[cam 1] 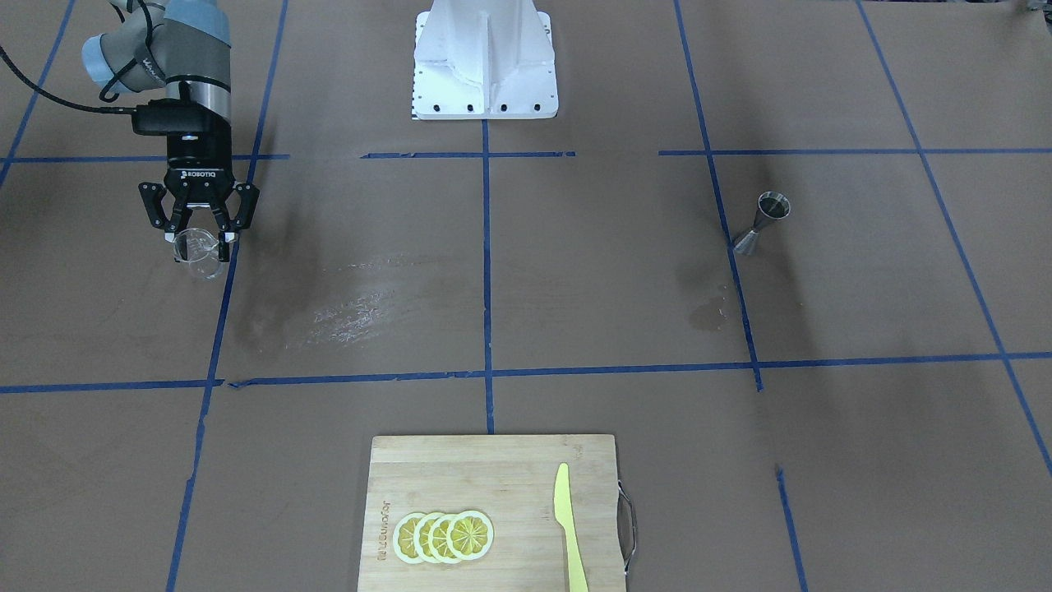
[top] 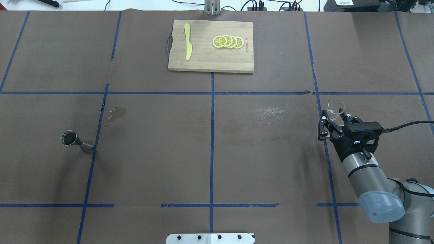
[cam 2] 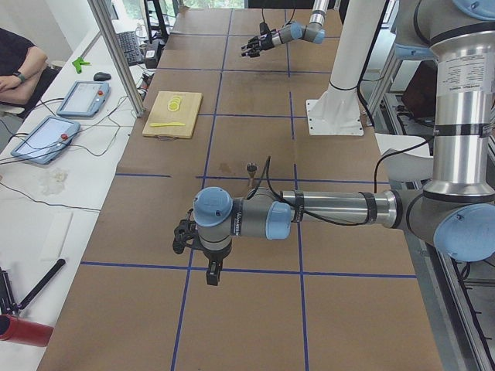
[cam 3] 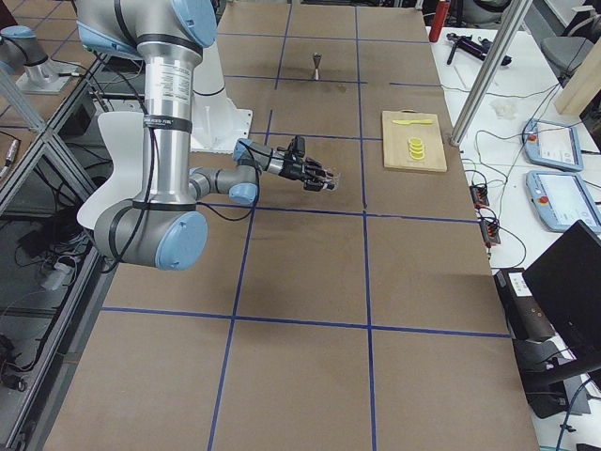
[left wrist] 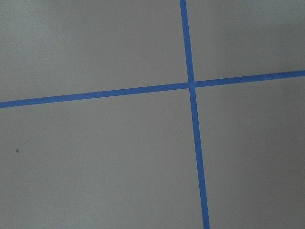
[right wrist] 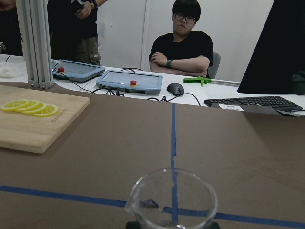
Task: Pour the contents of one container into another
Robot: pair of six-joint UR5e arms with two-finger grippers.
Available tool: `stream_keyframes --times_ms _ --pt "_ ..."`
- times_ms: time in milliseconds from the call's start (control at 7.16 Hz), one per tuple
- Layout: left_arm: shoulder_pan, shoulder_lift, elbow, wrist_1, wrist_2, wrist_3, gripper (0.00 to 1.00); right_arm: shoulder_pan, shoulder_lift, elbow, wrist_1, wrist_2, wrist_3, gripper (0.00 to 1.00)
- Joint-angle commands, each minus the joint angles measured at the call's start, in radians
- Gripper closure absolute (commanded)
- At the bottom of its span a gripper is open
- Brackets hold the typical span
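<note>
The small clear glass cup (cam 1: 200,256) is held off the table, upright, in my right gripper (cam 1: 200,237), which is shut on it. Overhead, the cup (top: 335,107) and right gripper (top: 334,117) are at the table's right side. In the right wrist view the cup (right wrist: 171,202) fills the bottom centre and looks nearly empty. The steel hourglass jigger (top: 76,142) stands far off on the left side, also seen as the jigger (cam 1: 763,220). My left gripper (cam 2: 184,234) shows only in the exterior left view, low over the table; I cannot tell whether it is open or shut.
A wooden cutting board (top: 210,64) with lemon slices (top: 228,41) and a yellow knife (top: 187,45) lies at the far middle edge. Wet stains (top: 117,112) mark the paper near the jigger. The white robot base (cam 1: 485,62) stands at the near middle. People sit beyond the table's far edge.
</note>
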Motion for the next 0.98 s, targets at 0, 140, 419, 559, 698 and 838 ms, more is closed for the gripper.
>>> stream_keyframes --times_ms 0,140,419,559,698,838 --pt "0.0 0.0 0.0 0.0 0.0 0.0 0.0 -0.031 -0.017 -0.037 0.0 0.015 0.128 1.0" --pt "0.0 0.0 0.0 0.0 0.0 0.002 0.0 -0.045 -0.017 -0.062 0.0 0.006 0.177 1.0" --pt "0.0 0.0 0.0 0.0 0.0 0.002 0.0 -0.071 -0.017 -0.09 -0.002 -0.052 0.25 1.0" --pt "0.0 0.0 0.0 0.0 0.0 0.0 0.0 -0.084 -0.017 -0.093 -0.002 -0.072 0.252 1.0" --pt "0.0 0.0 0.0 0.0 0.0 0.002 0.0 -0.098 -0.017 -0.111 -0.002 -0.098 0.258 1.0" --pt "0.0 0.0 0.0 0.0 0.0 0.002 0.0 -0.104 -0.017 -0.132 -0.002 -0.108 0.296 1.0"
